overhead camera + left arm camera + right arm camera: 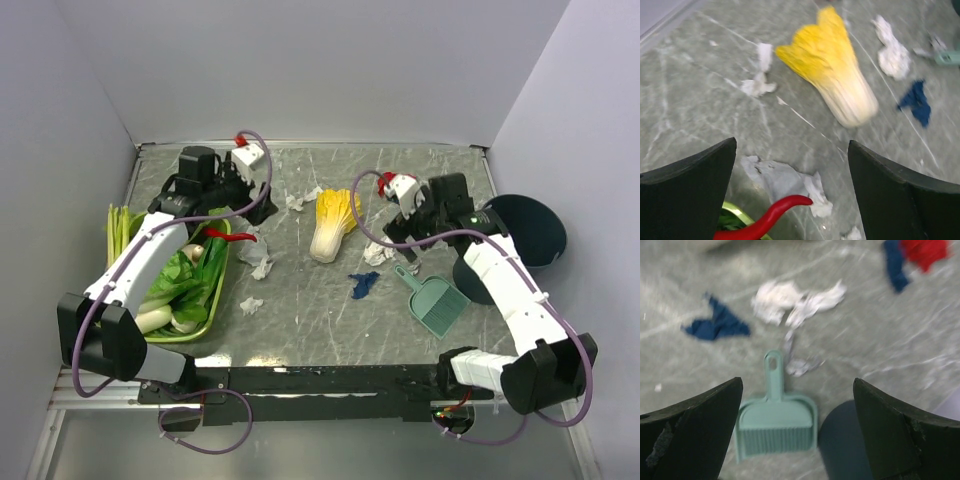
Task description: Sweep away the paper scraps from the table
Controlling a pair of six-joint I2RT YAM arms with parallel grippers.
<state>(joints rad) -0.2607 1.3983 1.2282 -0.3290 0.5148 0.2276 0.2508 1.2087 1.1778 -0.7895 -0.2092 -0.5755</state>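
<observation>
Fetching is seemingly starting: left gripper (792, 192) and right gripper (797, 432) are hovering spread, empty, teal plastic dustpan (776, 427) at five o'clock awaiting grasping.

No lettering, label, brand, number or sign is showing readably in any of the three views. The bench (300, 320) and the paper scraps (251, 305) are carrying no legible marks, and both wrist views are coming through blurred.
</observation>
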